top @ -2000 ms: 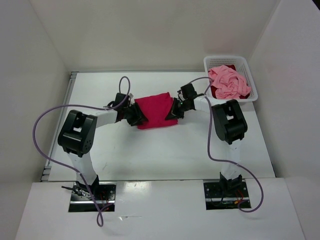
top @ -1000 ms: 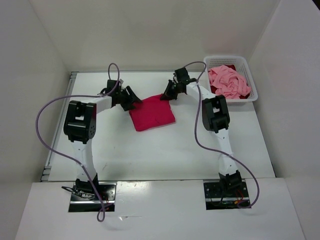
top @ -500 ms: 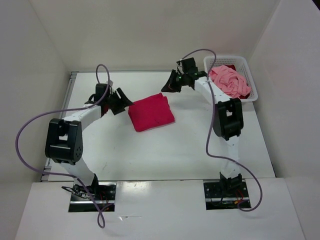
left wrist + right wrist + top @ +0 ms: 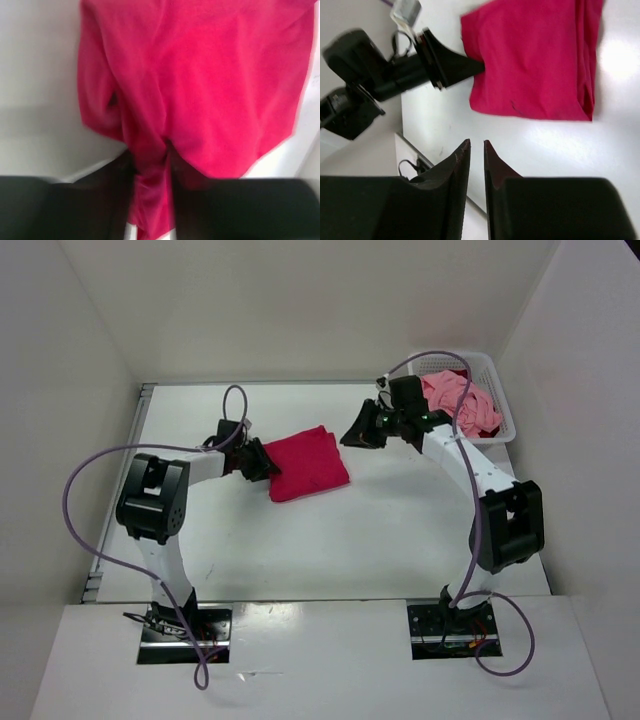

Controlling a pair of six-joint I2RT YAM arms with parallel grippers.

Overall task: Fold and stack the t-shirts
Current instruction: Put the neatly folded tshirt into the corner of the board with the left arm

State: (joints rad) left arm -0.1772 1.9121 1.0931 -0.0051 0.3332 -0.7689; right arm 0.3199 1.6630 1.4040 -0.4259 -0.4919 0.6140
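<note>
Magenta shirt [image 4: 308, 462] lies folded near the centre of the table [image 4: 400, 540], toward 11 o'clock. Left gripper [image 4: 262, 462] pinches a bunch of cloth at its 9 o'clock edge. Right gripper [image 4: 358, 432] hangs off the shirt's 2 o'clock corner, apart from it, jaws nearly together with nothing between. Pink shirt [image 4: 470, 405] is heaped in the basket [image 4: 500, 436] at 2 o'clock.

Risk, my judgement: a one-sided pull by the left would drag or peel the layers and undo the fold. I cannot tell how many layers it holds.
</note>
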